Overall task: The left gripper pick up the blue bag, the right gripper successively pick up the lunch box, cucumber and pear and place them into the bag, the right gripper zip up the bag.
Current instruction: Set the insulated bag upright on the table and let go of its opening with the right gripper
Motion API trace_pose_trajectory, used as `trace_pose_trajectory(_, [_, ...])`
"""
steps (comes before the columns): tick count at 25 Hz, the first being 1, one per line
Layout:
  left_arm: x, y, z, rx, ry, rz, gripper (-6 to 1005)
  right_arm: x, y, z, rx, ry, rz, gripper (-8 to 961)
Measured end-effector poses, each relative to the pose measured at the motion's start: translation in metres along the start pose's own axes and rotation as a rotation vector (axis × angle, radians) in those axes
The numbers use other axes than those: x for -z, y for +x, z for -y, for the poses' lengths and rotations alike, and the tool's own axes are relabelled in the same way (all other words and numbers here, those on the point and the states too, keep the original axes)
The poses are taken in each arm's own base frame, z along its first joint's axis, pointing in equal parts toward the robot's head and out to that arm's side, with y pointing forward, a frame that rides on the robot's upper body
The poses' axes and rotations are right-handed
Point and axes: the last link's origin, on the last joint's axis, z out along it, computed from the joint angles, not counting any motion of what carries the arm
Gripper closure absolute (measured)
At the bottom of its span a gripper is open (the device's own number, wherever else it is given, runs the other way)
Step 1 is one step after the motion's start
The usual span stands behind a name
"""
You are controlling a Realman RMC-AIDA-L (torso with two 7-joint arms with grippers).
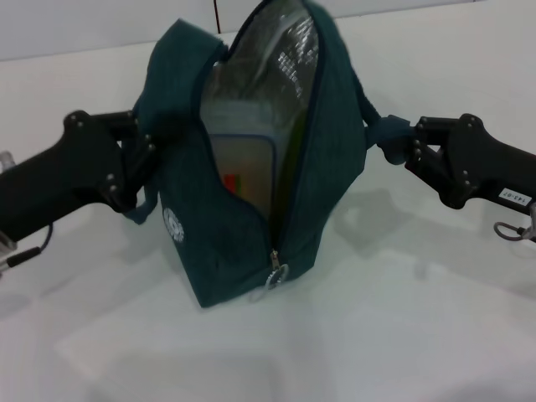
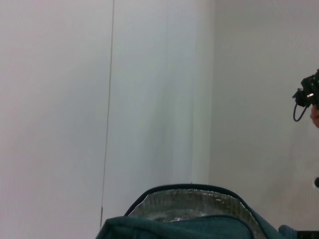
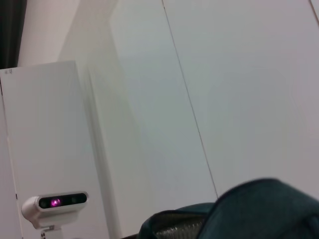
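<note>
Two grippers flank the blue bag point(image 1: 251, 218), which hangs upright just above the white tabletop point(image 1: 402, 335), its mouth gaping and zipper undone. Soft fabric, it will likely sag unless held by its padded handles. The left gripper point(image 1: 141, 163) has its fingers clamped on one handle; the right gripper point(image 1: 402, 142) pinches the other. The lunch box point(image 1: 243, 167), stiff and light, sits inside. Plain pale walls point(image 2: 159, 99) surround
</note>
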Motion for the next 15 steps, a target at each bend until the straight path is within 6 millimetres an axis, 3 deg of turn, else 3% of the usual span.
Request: trace_pose_trajectory(15, [-0.010, -0.026, 0.001, 0.086, 0.013, 0.109, 936, 0.002, 0.012, -0.001, -0.045, 0.027, -0.043, 858])
